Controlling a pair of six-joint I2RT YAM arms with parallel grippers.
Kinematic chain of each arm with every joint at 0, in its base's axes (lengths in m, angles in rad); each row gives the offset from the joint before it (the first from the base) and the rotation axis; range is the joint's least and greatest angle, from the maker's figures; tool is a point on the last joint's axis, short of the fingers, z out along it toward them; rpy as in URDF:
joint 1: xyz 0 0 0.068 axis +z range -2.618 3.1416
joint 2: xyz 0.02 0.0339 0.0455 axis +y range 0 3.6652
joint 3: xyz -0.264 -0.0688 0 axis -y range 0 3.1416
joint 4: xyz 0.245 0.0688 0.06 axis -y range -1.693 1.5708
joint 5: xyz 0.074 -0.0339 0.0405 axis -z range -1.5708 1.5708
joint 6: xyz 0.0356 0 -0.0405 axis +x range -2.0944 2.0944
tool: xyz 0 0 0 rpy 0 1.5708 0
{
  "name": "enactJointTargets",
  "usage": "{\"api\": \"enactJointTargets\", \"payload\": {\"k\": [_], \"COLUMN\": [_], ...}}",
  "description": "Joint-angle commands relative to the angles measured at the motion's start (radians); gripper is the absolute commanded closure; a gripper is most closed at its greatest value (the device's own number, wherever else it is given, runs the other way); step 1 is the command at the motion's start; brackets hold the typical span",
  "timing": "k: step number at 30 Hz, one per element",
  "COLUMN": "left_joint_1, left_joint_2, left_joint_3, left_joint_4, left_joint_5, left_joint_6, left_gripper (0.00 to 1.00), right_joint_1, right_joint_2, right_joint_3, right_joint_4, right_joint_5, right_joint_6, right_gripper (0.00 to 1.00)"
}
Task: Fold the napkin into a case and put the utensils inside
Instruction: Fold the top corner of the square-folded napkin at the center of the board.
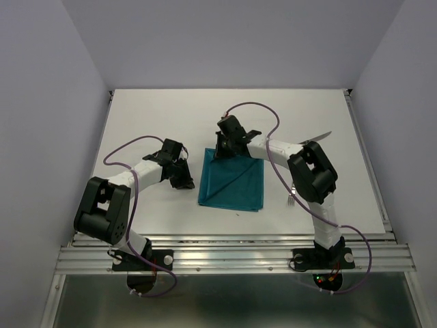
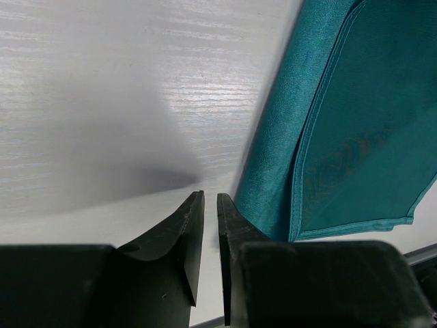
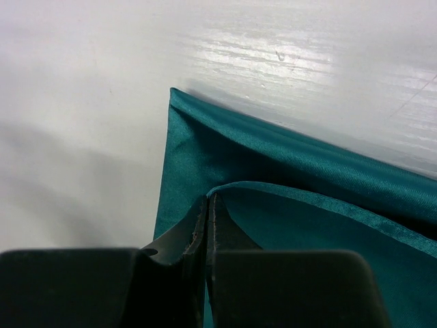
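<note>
While the right gripper (image 3: 207,199) pinches the top layer of the napkin (image 1: 232,181) in the middle of the table (image 1: 157,116), the left gripper (image 2: 209,198) hovers alongside, barely parted and empty. A shallow pinch could slip and the fold springs open.

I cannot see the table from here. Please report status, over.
Left fingers slightly apart, empty, beside napkin. Right fingers shut on napkin's top layer, far corner. Fork, knife lying right of napkin. Nothing in the way.

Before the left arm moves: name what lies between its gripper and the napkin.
Only a sliver of bare table separates left gripper and napkin, shown in the left wrist view.
</note>
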Motion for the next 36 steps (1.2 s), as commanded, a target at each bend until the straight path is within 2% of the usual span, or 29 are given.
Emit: {"api": "enactJointTargets", "payload": {"k": [1,36], "left_joint_1": [0.001,0.001], "left_joint_2": [-0.037,-0.085], "left_joint_3": [0.029,-0.011], "left_joint_4": [-0.017,-0.019], "left_joint_5": [-0.010,-0.010], "left_joint_6": [0.004,0.012], "left_gripper": [0.75,0.75], "right_joint_1": [0.010,0.010], "right_joint_2": [0.017,0.077], "right_joint_3": [0.065,0.140], "right_joint_4": [0.035,0.041], "right_joint_5": [-0.001,0.043], "right_joint_6": [-0.014,0.023], "right_gripper": [0.99,0.99]}}
